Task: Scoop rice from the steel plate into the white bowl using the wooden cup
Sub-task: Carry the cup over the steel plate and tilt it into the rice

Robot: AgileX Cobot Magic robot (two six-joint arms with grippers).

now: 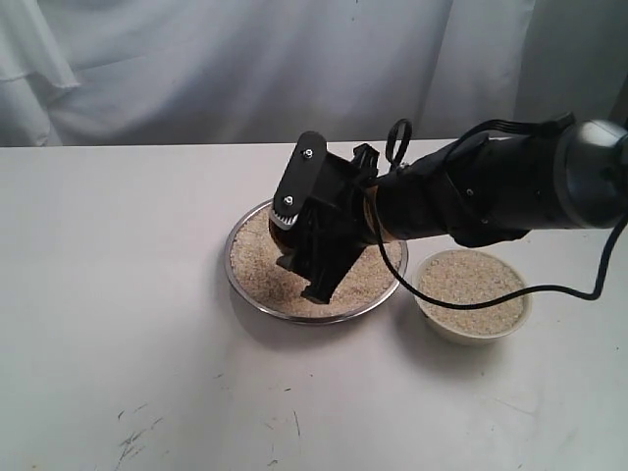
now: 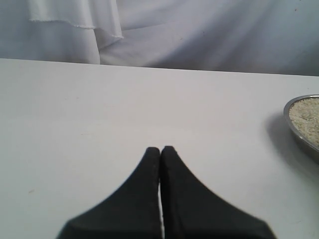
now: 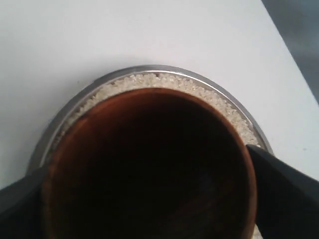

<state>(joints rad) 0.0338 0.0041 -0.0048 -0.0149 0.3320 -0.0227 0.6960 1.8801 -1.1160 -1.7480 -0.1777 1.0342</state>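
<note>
Reddish wooden cup (image 3: 149, 169) fills right wrist view; exterior alone shows white bowl (image 1: 469, 335).

Wooden cup (image 3: 149, 169) interior too dark; steel plate (image 2: 294, 130) mostly off-frame.

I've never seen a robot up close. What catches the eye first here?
The big black robot arm, whose right hand hangs over a wide shiny steel plate of pale rice mid-table. That hand grips a reddish-brown wooden cup, mouth toward the wrist camera. Beside the plate sits a small white bowl already holding rice.
</note>
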